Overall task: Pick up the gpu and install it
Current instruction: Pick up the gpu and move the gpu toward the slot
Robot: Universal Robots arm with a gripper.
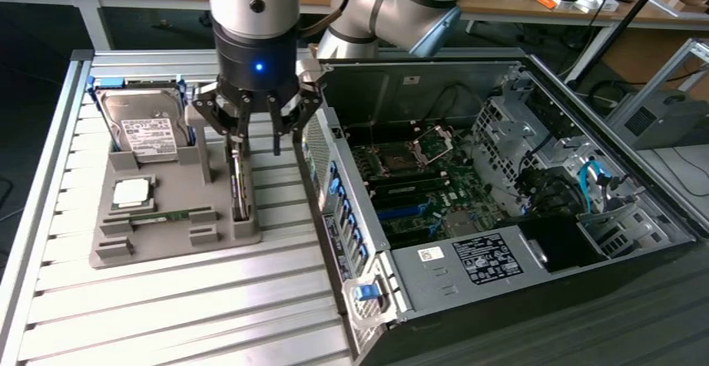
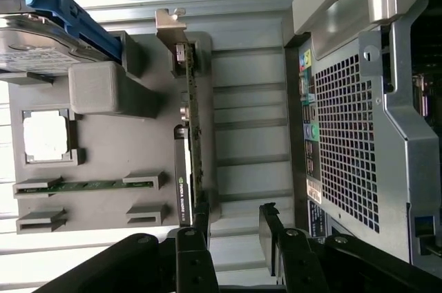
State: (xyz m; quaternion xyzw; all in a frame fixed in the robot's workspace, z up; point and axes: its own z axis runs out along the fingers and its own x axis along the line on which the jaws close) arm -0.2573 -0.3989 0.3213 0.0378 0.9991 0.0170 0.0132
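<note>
Black-fingered gripper (image 1: 257, 143) released, hovering over thin green silver-bracketed gpu (image 1: 239, 187) standing edgewise in grey holder (image 1: 166, 237); open computer case (image 1: 421, 84) at exterior view's three o'clock.

On ribbed aluminium tabletop (image 1: 166, 324), grey moulded plastic tray (image 1: 166, 246). At tray's 12 o'clock, boxy silver hard drive with white label (image 1: 149, 132). At 9 o'clock, square silver processor chip (image 1: 132, 192). At chip's 5 o'clock, narrow green memory stick (image 1: 175, 215). At tray's 3 o'clock, open black computer case (image 1: 421, 84).
</note>
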